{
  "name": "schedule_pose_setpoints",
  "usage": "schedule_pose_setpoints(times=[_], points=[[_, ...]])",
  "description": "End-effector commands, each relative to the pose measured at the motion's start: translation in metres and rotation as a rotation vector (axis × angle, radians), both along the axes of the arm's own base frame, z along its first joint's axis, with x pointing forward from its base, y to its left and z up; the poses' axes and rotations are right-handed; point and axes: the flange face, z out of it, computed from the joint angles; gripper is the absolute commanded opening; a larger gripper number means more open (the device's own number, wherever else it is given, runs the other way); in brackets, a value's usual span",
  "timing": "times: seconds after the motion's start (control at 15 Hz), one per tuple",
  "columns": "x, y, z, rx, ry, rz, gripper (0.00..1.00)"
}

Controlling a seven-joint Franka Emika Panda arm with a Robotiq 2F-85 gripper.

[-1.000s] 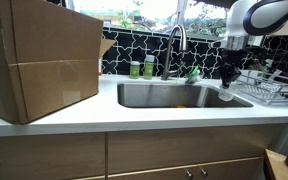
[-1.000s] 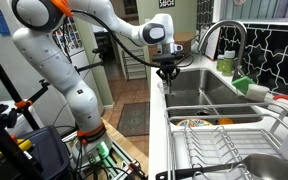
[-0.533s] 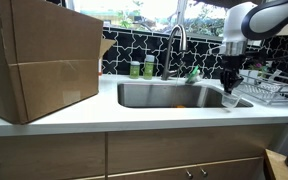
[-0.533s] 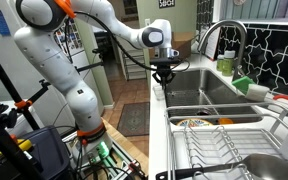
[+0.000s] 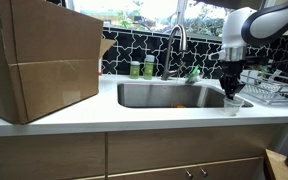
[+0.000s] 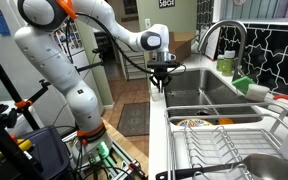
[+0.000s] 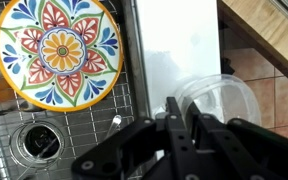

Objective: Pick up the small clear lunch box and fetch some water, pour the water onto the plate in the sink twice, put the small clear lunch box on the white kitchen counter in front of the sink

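The small clear lunch box (image 7: 224,98) is upright over the white kitchen counter (image 7: 174,50), just in front of the sink's (image 7: 24,115) corner. My gripper (image 7: 182,118) is shut on the box's near wall, one finger inside and one outside. In both exterior views the gripper (image 5: 230,88) (image 6: 161,78) hangs straight down with the box (image 5: 232,104) (image 6: 160,89) at or just above the counter strip (image 5: 134,115); I cannot tell whether it touches. A colourful patterned plate (image 7: 56,50) lies in the sink (image 5: 164,96) on a wire grid.
A big cardboard box (image 5: 44,60) stands on the counter. Green bottles (image 5: 136,68) and the tall curved tap (image 5: 174,45) are behind the sink. A wire dish rack (image 5: 269,88) (image 6: 224,150) sits beside the gripper. The counter's front edge drops off close by.
My gripper has carried the lunch box from over the sink's corner out toward the front counter strip and lowered it slightly.
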Motion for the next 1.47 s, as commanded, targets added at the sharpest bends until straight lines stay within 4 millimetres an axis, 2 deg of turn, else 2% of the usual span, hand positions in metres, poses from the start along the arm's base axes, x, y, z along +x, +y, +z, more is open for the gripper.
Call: schedule_pose_setpoints(times=[0.0,0.13,0.2,0.33,0.6,0.8,0.93,1.2,1.4], points=[[0.002,-0.001,-0.008,0.008,-0.015,-0.030,0.03],[0.003,-0.001,-0.008,0.011,-0.021,-0.031,0.05],[0.004,-0.001,-0.008,0.015,-0.026,-0.030,0.36],[0.006,-0.002,-0.008,0.017,-0.039,-0.033,0.44],[0.007,-0.002,0.001,0.038,-0.070,-0.034,0.74],[0.006,-0.008,0.017,0.056,-0.093,-0.045,0.96],[0.005,-0.022,0.042,0.025,-0.143,-0.076,1.00],[0.002,-0.065,0.114,-0.027,-0.328,-0.220,1.00],[0.003,-0.088,0.156,-0.046,-0.468,-0.323,1.00]])
